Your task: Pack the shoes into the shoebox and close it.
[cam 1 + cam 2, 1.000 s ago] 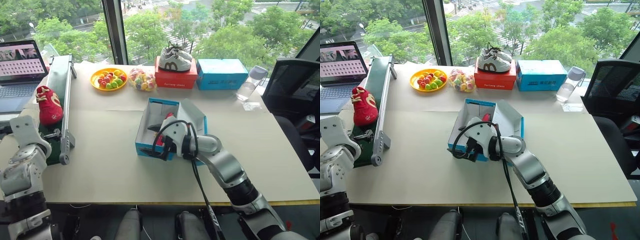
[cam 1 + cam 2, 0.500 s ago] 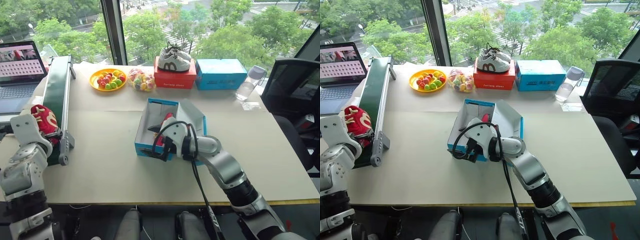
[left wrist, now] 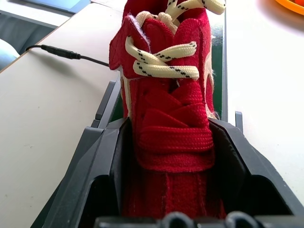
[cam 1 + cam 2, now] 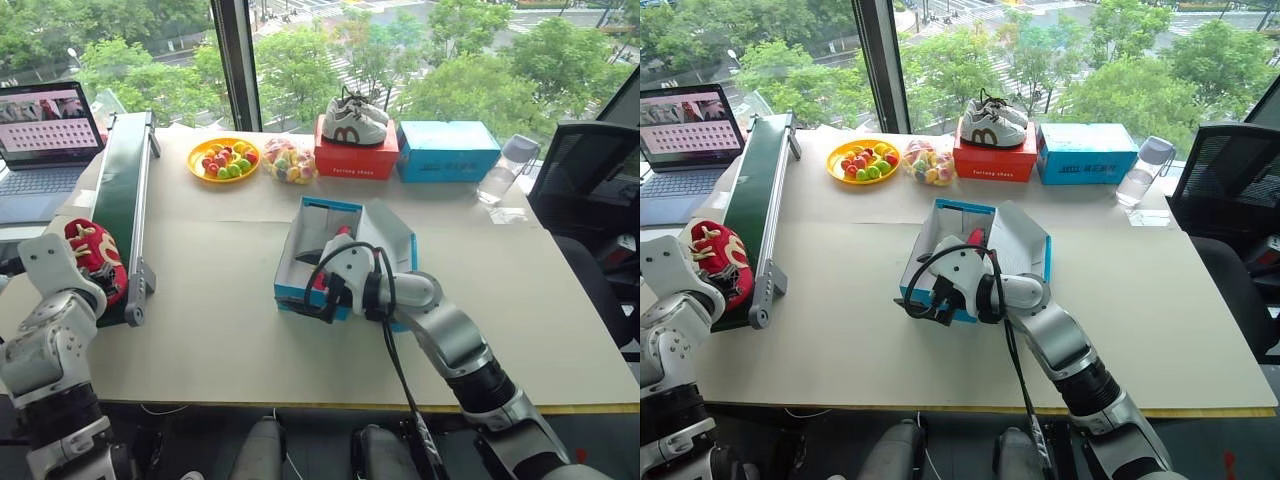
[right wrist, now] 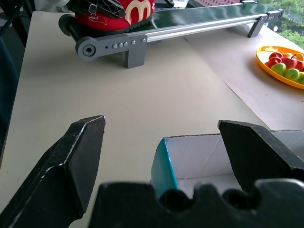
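The left gripper (image 3: 173,156) is closing on the red shoe (image 4: 97,258) at the conveyor's (image 4: 125,190) near end. The right gripper (image 5: 164,152) stays spread over the open shoebox (image 4: 300,255), which already holds a shoe. Carrying comes next.

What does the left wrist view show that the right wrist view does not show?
Left wrist view only: the cream laces and the black cable, with the left hand closing around the red shoe.

Right wrist view only: the open right hand and the blue shoebox corner.

Both: that shoe, the conveyor belt and the table.
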Controlling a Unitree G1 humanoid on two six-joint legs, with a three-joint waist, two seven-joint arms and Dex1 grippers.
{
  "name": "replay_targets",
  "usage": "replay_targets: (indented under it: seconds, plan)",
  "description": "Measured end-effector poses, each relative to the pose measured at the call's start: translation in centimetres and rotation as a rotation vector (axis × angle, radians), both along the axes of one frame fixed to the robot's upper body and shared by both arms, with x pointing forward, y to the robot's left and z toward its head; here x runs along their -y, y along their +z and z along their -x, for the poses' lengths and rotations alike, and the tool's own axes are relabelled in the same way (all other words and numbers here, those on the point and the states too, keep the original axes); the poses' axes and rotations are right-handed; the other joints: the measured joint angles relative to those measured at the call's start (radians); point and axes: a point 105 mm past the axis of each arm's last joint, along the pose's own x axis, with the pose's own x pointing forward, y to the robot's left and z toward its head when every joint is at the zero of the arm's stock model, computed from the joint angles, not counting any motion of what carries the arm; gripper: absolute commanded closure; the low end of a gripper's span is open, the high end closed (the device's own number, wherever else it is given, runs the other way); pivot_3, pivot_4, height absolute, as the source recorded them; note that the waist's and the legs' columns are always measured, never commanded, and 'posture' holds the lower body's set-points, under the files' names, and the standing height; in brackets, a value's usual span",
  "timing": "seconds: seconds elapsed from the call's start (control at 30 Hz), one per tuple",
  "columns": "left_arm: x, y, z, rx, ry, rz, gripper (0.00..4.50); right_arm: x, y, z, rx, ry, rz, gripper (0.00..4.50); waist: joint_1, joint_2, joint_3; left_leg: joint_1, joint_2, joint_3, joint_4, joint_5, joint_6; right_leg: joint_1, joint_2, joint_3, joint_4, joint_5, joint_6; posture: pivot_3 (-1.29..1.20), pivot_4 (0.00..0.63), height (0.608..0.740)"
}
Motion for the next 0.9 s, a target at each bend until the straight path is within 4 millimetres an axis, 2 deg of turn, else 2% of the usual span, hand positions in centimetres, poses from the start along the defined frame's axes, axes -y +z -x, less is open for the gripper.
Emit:
replay_targets:
  seconds: [0.1,0.23,0.27,0.43,0.6,0.73,0.8,0.9]
  plan:
    - [0.1,-0.1,0.0,0.011,0.006,0.013,2.64,0.0,0.0,0.0,0.000,-0.001,-0.001,0.00,0.000,0.000,0.000,0.000,0.000,0.000,0.000,0.000,0.000,0.000,0.000,0.000,0.000,0.000,0.000,0.00,0.150,0.740]
    - [0.2,-0.1,0.0,0.020,0.002,0.016,3.85,0.1,0.1,-0.1,0.001,-0.004,-0.002,0.00,0.002,0.000,0.000,0.000,0.000,0.000,0.000,0.000,0.000,0.000,0.000,0.000,0.000,0.000,0.000,0.00,0.150,0.740]
    - [0.2,-0.1,0.0,0.019,0.003,0.017,4.02,0.1,0.1,-0.1,0.000,-0.004,-0.003,0.00,0.003,0.000,0.000,0.000,0.000,0.000,0.000,0.000,0.000,0.000,0.000,0.000,0.000,0.000,0.000,0.00,0.150,0.740]
    - [0.2,-0.2,-0.2,0.036,0.009,0.011,4.02,0.2,0.2,-0.3,-0.003,-0.017,-0.013,0.00,0.004,0.000,0.000,0.000,0.000,0.001,0.000,0.000,0.000,0.000,0.000,0.000,0.000,0.000,0.000,0.00,0.150,0.740]
    - [1.7,0.5,-1.4,0.167,-0.021,0.041,4.02,1.0,1.1,-2.7,-0.137,-0.164,-0.129,0.00,0.015,-0.004,0.000,-0.003,0.001,0.001,0.001,0.001,-0.002,-0.001,0.000,-0.002,-0.001,0.004,-0.003,0.00,0.150,0.740]
    - [5.0,4.6,-3.1,0.372,-0.141,-0.017,4.02,1.6,3.4,-5.4,-0.433,-0.319,-0.391,0.00,0.007,-0.008,-0.001,-0.005,0.002,0.002,0.001,0.001,-0.001,-0.002,0.000,-0.001,-0.003,0.009,-0.007,0.00,0.150,0.740]
    - [6.7,6.4,-3.3,0.459,-0.209,-0.042,4.02,1.8,4.0,-5.8,-0.573,-0.339,-0.485,0.00,0.001,-0.008,-0.001,-0.005,0.002,0.003,0.001,0.003,0.002,-0.002,0.000,0.000,-0.003,0.009,-0.007,0.00,0.150,0.740]
    - [9.6,7.4,-3.7,0.518,-0.326,-0.047,4.02,2.1,3.6,-6.1,-0.720,-0.367,-0.538,0.00,-0.001,-0.008,-0.001,-0.006,0.002,0.003,0.000,0.004,0.005,-0.003,0.000,0.000,-0.003,0.008,-0.007,0.00,0.150,0.740]
